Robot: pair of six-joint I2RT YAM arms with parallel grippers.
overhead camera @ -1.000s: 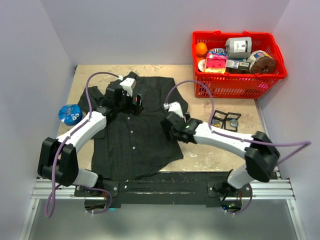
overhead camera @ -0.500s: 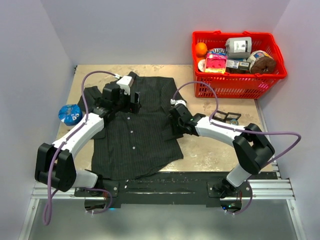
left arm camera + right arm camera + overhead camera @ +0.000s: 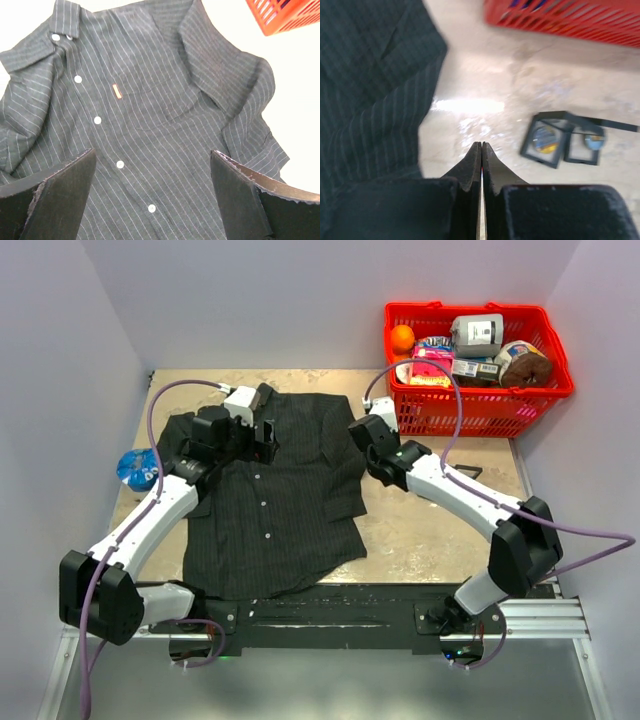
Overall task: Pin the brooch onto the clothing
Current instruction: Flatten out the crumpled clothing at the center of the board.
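Dark charcoal pinstriped shirt [image 3: 270, 505] lies flat on beige table [image 3: 430, 535], left half. Left gripper [image 3: 150, 192] over its chest, jaws wide apart. Right gripper [image 3: 481, 150] beside shirt's edge, fingers pressed together.

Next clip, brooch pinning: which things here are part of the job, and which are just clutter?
Job:
pinstriped shirt
black open case holding two round brooch-like pieces

Lying about:
red basket of assorted goods
blue round object left of the shirt
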